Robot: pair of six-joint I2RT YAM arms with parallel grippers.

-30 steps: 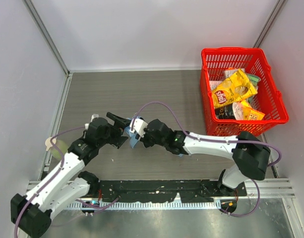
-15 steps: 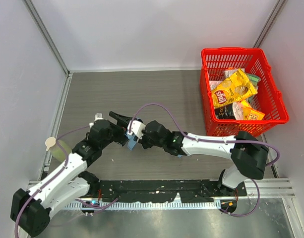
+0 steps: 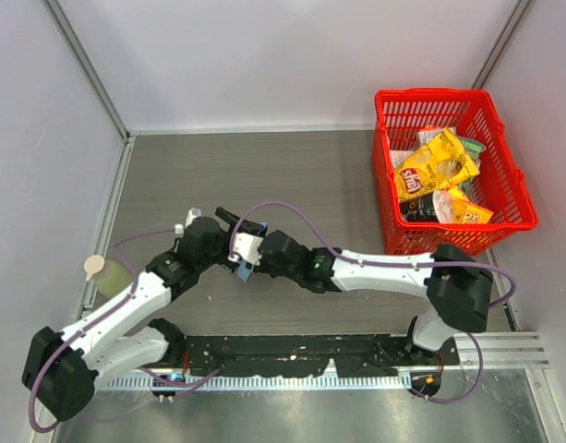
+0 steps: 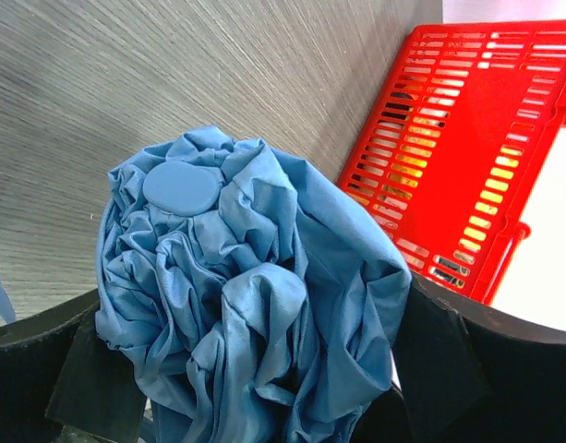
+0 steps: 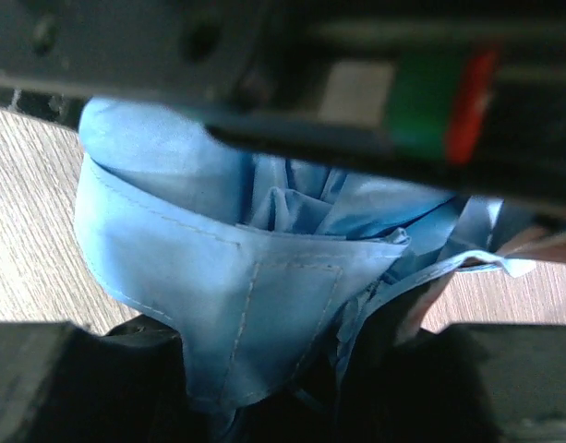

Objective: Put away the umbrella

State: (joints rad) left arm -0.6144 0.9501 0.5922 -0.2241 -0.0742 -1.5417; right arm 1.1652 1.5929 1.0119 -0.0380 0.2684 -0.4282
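From my station I saw a red plastic basket standing at the far right of the grey wood-grain worktop, close against the right wall. It was stuffed with snack packets. A yellow crisp bag lay uppermost and tilted, an orange-yellow packet sat lower towards the near side, and others beneath I could not make out. At the left edge, beside the wall, sat a small pale bottle-like thing with a round cream top.
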